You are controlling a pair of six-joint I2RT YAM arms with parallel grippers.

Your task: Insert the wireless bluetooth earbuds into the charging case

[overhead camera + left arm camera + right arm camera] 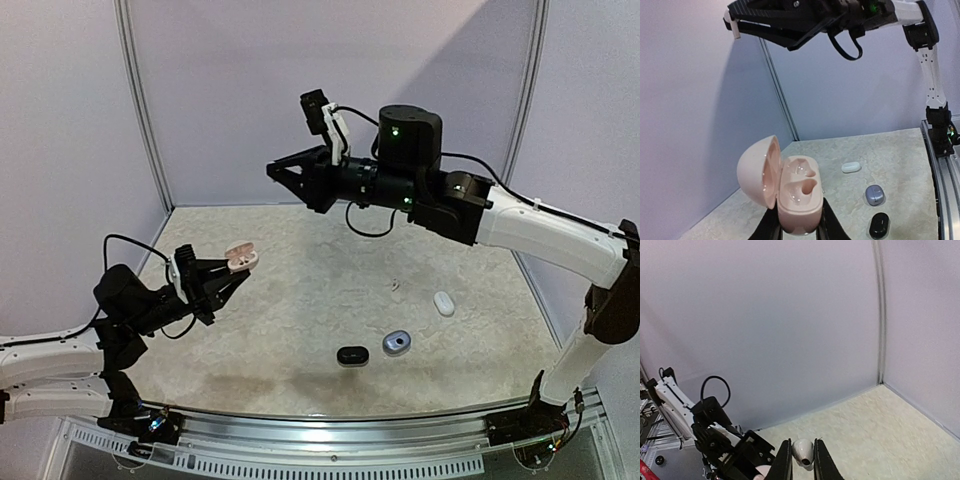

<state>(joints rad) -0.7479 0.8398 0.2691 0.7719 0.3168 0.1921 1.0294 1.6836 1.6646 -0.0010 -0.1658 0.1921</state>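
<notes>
Left gripper [800, 222] clamps open pink case [797, 192]; earbud [802, 454] half-hidden in right gripper [802, 446].

Left gripper [240, 266] raised, clamped; right gripper [272, 171] — higher — clamped too.

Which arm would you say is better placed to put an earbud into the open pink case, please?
Right: the right claw pinches an earbud, while the left claw is occupied holding the open pink case aloft.

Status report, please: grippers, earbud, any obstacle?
Left gripper shut on open pink case. Right gripper shut on white earbud, held higher than case. No obstacle between them.
</notes>
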